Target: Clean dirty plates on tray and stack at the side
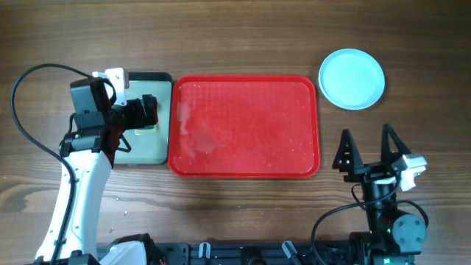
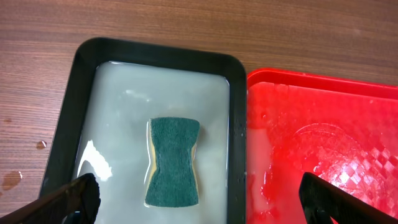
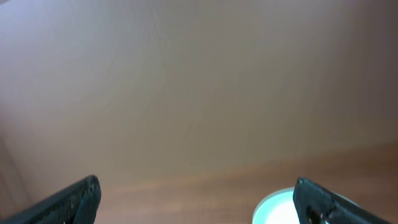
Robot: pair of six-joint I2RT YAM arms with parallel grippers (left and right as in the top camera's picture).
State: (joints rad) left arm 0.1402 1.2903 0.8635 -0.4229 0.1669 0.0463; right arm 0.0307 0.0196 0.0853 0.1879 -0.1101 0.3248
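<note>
The red tray point(image 1: 250, 125) lies mid-table with no plates on it, only wet smears; its left part shows in the left wrist view point(image 2: 323, 112). A pale aqua plate point(image 1: 352, 79) sits on the table at the far right, beyond the tray; I cannot tell whether others lie under it, and no white plate shows. Its edge shows in the right wrist view point(image 3: 277, 210). My left gripper point(image 1: 147, 112) point(image 2: 199, 202) is open above a green sponge point(image 2: 174, 160). My right gripper point(image 1: 366, 151) point(image 3: 196, 199) is open and empty, near the plate's front side.
The sponge lies in a black-rimmed tray point(image 1: 151, 147) point(image 2: 155, 50) holding pale liquid, touching the red tray's left side. Water drops point(image 2: 40, 144) dot the wood to its left.
</note>
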